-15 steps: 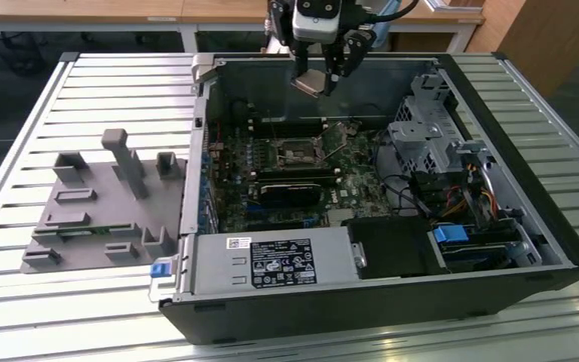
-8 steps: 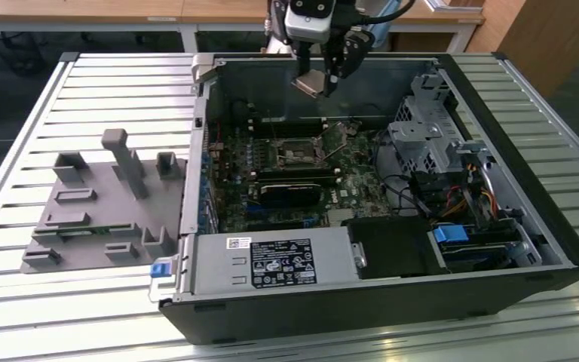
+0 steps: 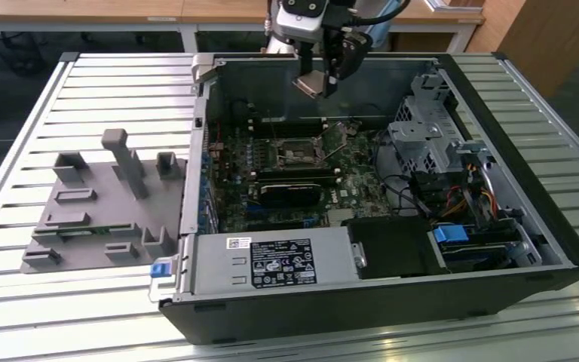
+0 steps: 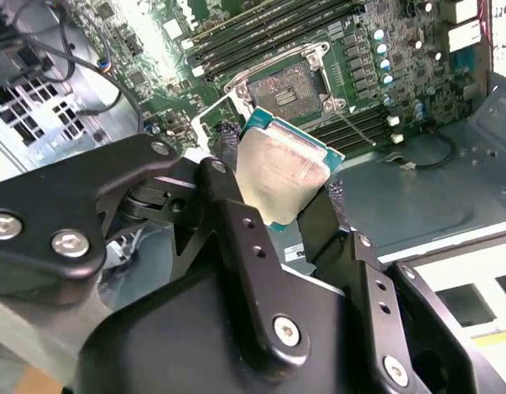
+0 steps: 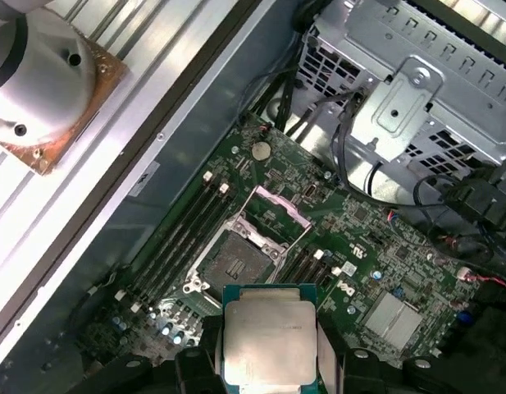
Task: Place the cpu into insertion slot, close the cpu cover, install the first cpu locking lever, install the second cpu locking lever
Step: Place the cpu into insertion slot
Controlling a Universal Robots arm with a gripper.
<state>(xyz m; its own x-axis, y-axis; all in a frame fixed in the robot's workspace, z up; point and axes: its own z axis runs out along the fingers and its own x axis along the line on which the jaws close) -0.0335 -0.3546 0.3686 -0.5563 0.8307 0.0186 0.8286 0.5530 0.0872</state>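
- While it hangs over the open computer case [image 3: 370, 320], the pincer [image 3: 315, 81] pinches the cpu [image 3: 310, 84] by two opposite edges, likely sparing its contacts, at upper centre of the exterior view.
- Below, mid-frame, the insertion slot [image 3: 298, 154] lies bare, its cpu cover [image 5: 279, 207] tipped up, seemingly to admit the chip.

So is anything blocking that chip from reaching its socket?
Nothing visible does. The end effector holds the cpu above the open case; the cpu cover stands swung off the insertion slot, which looks bare.
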